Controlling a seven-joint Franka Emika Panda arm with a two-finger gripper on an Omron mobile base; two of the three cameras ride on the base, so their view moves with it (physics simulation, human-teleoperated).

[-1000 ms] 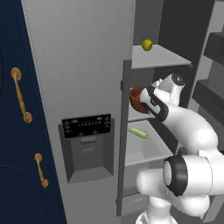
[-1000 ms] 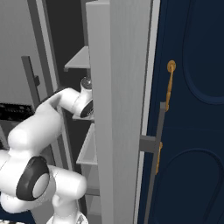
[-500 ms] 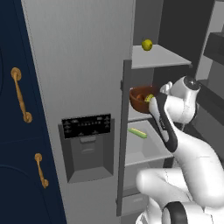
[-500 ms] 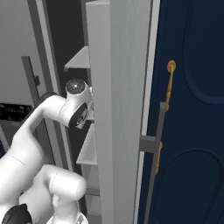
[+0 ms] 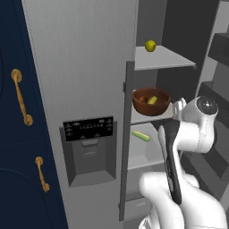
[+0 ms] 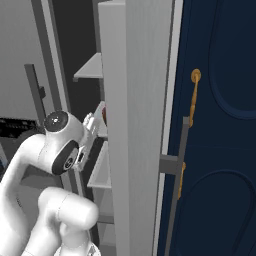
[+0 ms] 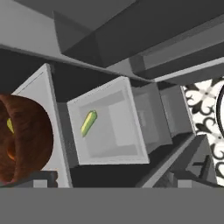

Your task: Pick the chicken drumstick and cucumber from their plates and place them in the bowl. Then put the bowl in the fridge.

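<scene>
reddish-brown wooden bowl (image 5: 151, 102), round and deep, is seen resting on a white middle shelf (image 5: 147, 118) of the open grey fridge (image 5: 85, 67). yellow-green cucumber (image 5: 153, 99) and orange-brown chicken drumstick (image 5: 142, 99) are contained in it. the gripper (image 5: 180, 106), beside the bowl and apart from it, is spread wide and empty. a pale-green stick (image 5: 140, 135) lies one shelf lower; a small yellow fruit (image 5: 150, 45) sits above.

Matt wood-grained bowl (image 5: 151, 102) (reddish-brown) on the fridge's (image 5: 85, 80) smooth grey shelf.
</scene>
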